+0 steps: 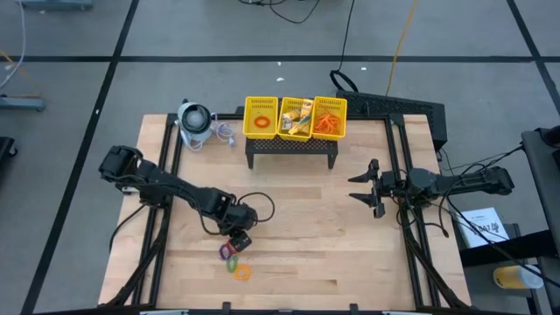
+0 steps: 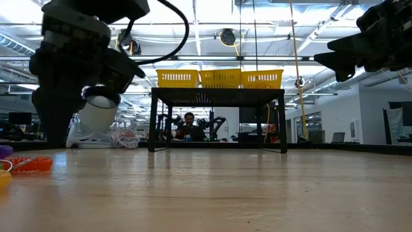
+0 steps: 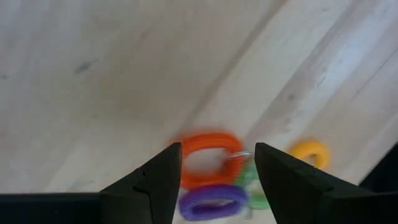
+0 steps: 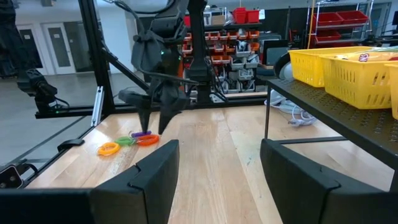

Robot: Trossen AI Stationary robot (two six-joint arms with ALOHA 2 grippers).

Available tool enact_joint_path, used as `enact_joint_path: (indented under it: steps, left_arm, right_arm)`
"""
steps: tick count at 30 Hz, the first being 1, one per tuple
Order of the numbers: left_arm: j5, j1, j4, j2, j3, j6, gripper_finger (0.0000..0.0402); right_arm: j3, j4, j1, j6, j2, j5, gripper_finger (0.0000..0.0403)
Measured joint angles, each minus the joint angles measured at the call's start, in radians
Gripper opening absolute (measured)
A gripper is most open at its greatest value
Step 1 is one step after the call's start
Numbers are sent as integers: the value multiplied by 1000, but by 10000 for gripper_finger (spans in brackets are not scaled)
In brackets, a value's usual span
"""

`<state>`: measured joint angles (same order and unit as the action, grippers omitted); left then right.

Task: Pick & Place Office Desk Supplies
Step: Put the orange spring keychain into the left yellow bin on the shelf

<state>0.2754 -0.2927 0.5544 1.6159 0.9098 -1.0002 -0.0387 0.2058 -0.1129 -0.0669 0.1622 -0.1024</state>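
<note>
Several small rings lie flat in a cluster on the wooden table near its front left: a red-orange ring point(image 3: 208, 155), a purple ring point(image 3: 214, 200), a green ring point(image 3: 250, 179) and a yellow-orange ring point(image 3: 309, 152) a little apart. From across the table they show as a short row point(image 4: 127, 142). My left gripper point(image 3: 217, 149) hangs open just above the cluster, pointing steeply down, its fingers on either side of the red-orange ring and touching nothing that I can see. My right gripper point(image 1: 357, 185) waits open at the table's right, held level above it.
Three yellow mesh baskets sit on a black stand point(image 1: 292, 150) at the table's far middle, holding orange bands and packets. A grey-white round device point(image 1: 194, 121) with a cord lies left of it. Bare wood spreads across the middle of the table point(image 1: 315, 227).
</note>
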Motion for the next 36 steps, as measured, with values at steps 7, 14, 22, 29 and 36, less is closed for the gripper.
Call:
enact_joint_path:
  steps: [7,14,22,29,36]
  left_arm:
    - [17,-21,12,12,80,-62,214]
    - [25,-13,63,81,198,83,214]
    - [36,16,149,156,214,407,214]
    - [29,26,432,199,213,333,214]
    - [-24,17,414,204,212,291,214]
  right_arm:
    - [0,0,0,0,0,0,215]
    - [0,1,0,0,0,0,215]
    - [0,0,0,0,0,0,215]
    - [0,0,0,0,0,0,215]
    - [0,1,0,0,0,0,215]
